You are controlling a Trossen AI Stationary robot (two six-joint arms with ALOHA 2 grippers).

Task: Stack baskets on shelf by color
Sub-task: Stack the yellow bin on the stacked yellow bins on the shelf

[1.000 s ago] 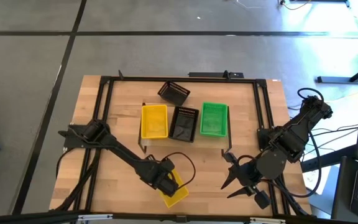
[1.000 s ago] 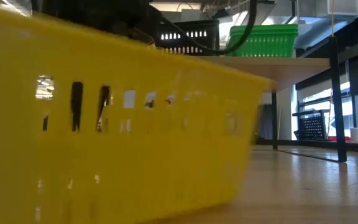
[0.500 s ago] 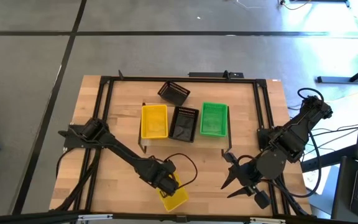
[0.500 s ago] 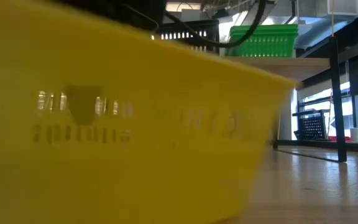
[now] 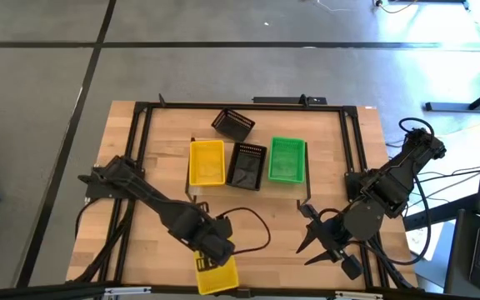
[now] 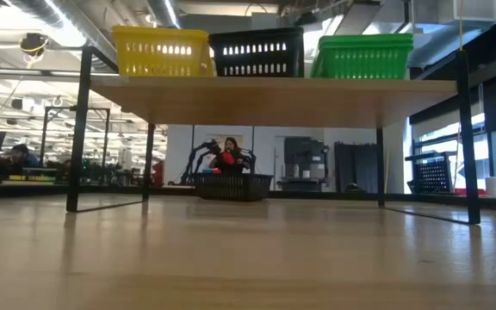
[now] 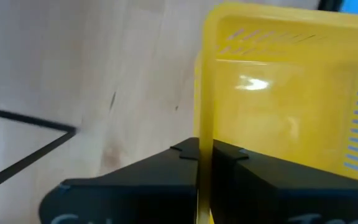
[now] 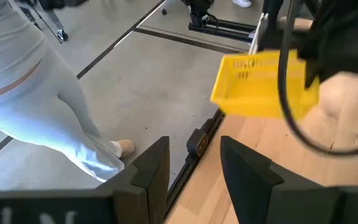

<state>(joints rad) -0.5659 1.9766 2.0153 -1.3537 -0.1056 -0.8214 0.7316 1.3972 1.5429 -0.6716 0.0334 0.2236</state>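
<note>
Basket count: five. Two yellow, two black, one green.
On the shelf point(image 5: 192, 193), in a row: yellow basket point(image 5: 207, 162), black basket point(image 5: 247, 166), green basket point(image 5: 287, 159). Low view confirms all three side by side on the board.
Second black basket point(image 5: 232, 125) sits on the bench point(image 5: 357, 150) behind the shelf, turned at an angle; the low view shows it beyond the shelf legs.
Second yellow basket point(image 5: 216, 274) is at the bench's near edge, partly past it, held by the left claw point(image 5: 212, 252), whose fingers are pinched together on the basket's rim (left wrist view).
Right claw point(image 5: 314, 236) hovers over the near right of the bench, fingers spread, holding nothing.
Bench: light wood with black rails. Floor: grey concrete with dark seams. A person in light trousers stands by the near edge. No legible writing.
</note>
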